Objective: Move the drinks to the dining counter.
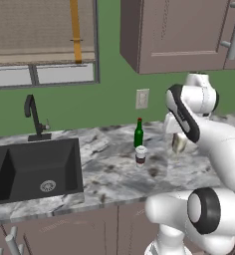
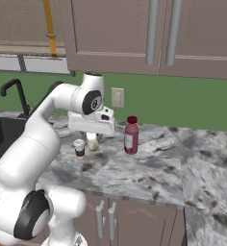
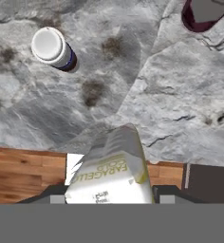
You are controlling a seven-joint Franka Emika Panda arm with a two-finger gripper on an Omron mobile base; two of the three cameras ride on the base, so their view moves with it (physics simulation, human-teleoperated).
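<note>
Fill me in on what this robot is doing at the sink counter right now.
The arm is reaching over the marble counter beside the black sink. Its gripper is shut on a whitish carton, seen close up in the hand view, apparently lifted off the counter. A green bottle, a white-topped cup and a container of red liquid stand on the counter.

Veined grey-white marble counter (image 1: pixel 109 169), polished smooth. Matt black sink (image 1: pixel 35 169) and faucet (image 1: pixel 35 117). Glossy dark-green glass bottle (image 1: pixel 138 133). Smooth white-topped cup (image 3: pixel 52 47). Pale carton with yellowish print. Matt taupe cabinets (image 2: pixel 149 33) with metal handles (image 2: pixel 151 31).
</note>
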